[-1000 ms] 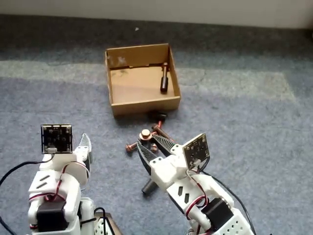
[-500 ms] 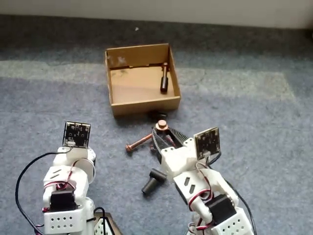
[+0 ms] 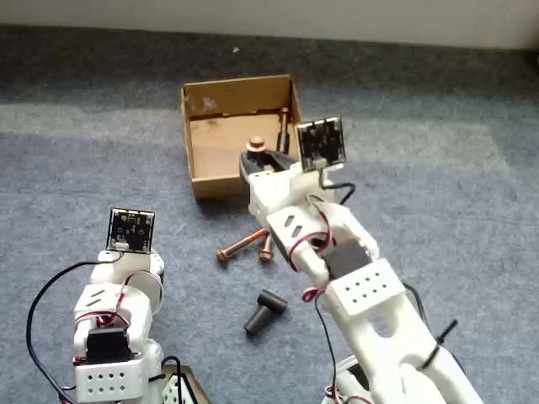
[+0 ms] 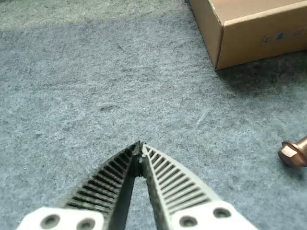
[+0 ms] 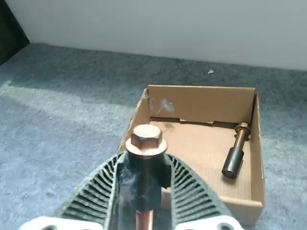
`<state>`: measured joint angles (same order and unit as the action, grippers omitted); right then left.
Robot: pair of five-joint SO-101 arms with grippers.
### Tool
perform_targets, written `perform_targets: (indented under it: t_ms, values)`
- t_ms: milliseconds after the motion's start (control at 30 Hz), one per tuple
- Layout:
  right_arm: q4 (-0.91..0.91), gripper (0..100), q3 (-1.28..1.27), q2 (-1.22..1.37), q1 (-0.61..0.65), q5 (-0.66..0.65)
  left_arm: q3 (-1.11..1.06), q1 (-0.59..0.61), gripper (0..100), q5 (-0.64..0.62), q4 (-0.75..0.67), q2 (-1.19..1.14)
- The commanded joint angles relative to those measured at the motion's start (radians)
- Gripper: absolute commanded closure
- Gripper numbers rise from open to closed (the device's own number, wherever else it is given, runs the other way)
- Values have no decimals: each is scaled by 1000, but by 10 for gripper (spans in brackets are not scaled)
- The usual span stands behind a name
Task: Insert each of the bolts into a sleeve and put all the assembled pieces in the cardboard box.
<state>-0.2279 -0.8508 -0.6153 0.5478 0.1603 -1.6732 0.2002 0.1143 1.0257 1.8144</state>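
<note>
My right gripper is shut on a copper bolt whose shaft sits in a black sleeve. It holds the piece upright over the near wall of the cardboard box. One assembled bolt and sleeve lies inside the box by its right wall. Three bare copper bolts lie on the carpet in front of the box. Nearer the arms' bases two loose black sleeves rest. My left gripper is shut and empty, low over the carpet left of the bolts.
Grey-blue carpet covers the whole floor, with open room right and left of the box. A light wall runs along the far edge. A box corner and one bolt head appear in the left wrist view.
My right gripper closed on the sleeved bolt on the carpet, lifted it and carried it forward to the box. The left arm pulled back earlier and has since come lower and shut its gripper.
</note>
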Motion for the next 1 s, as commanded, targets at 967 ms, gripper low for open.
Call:
perform_targets:
  t_ms: [967]
  values:
    - [544, 799, 240, 745, -171, -175, -22, 1, 994, 77, -20, 2]
